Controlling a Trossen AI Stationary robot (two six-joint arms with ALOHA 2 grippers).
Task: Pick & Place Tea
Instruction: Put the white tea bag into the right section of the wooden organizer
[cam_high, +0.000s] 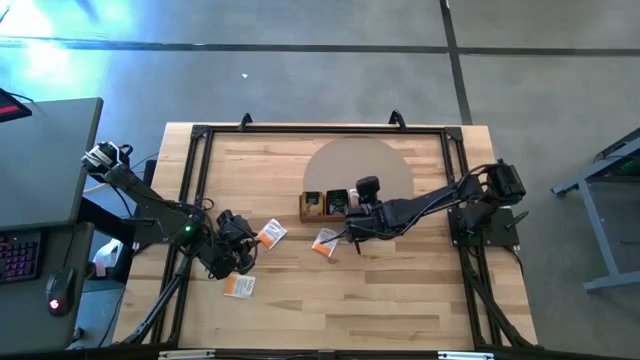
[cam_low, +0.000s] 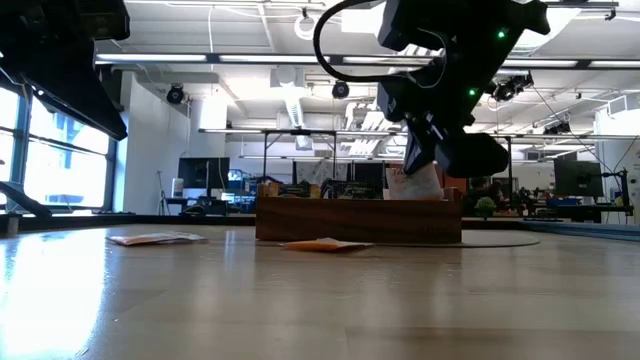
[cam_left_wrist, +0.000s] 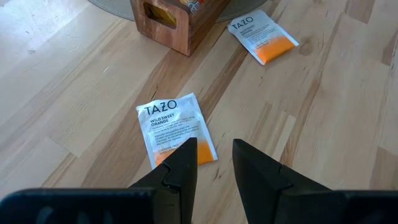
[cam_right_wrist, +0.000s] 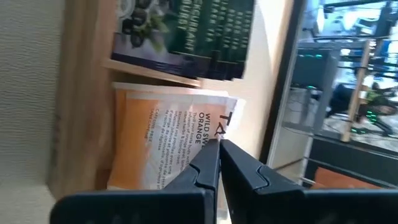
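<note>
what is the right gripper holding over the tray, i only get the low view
observer: the right gripper is shut on a white-and-orange tea packet lettered wild sweet orange, at the wooden tray, beside dark packets.
operator: where's the left gripper
observer: the left gripper is open, above a second orange packet lying flat on the table.
operator: how many loose on the table
observer: three in the high view: that one, a packet near the tray, and a packet by the left arm.
</note>
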